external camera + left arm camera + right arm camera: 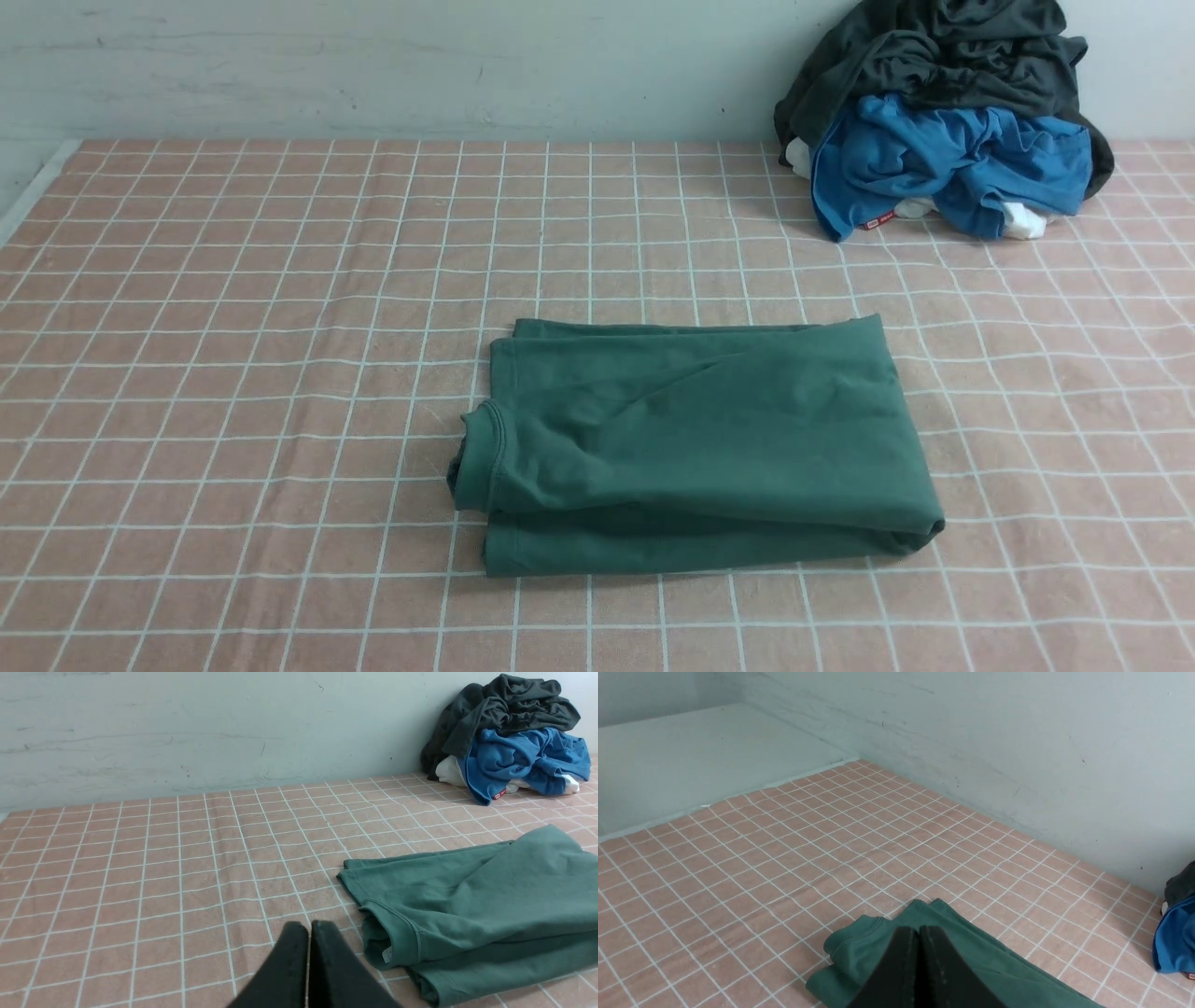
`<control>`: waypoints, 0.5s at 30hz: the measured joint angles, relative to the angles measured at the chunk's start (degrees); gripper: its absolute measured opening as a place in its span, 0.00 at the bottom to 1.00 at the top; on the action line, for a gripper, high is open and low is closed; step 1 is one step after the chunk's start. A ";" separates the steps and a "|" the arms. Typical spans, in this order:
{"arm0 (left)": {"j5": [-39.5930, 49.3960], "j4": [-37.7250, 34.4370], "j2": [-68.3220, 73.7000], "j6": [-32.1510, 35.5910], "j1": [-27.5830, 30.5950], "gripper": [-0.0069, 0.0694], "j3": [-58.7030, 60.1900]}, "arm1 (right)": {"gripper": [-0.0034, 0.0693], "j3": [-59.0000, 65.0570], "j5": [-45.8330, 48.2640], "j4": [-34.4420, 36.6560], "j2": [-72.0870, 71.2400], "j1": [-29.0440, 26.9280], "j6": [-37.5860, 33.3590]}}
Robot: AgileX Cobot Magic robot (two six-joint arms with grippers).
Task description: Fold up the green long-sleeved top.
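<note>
Green cotton top point(700, 439) folded rectangular, ribbed neckline, both hands point(308, 926) point(919, 931) closed, empty

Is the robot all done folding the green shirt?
It looks almost finished. The green long-sleeved top lies as a neat folded rectangle on the checked tablecloth. The left gripper and right gripper are shut, holding nothing. Nothing more seems left to fold.

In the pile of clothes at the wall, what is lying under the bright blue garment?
Bits of white cloth show under the blue garment; the dark grey garment lies on top. What the white cloth is stays covered.
</note>
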 joint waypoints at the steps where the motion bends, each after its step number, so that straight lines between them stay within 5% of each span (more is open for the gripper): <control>1: 0.00 0.00 0.00 0.00 0.00 0.09 0.00 | 0.03 0.00 -0.06 0.24 0.00 0.00 0.00; 15: 0.00 0.00 0.00 -0.07 0.00 0.09 0.00 | 0.03 0.00 -0.34 0.22 0.00 0.00 0.00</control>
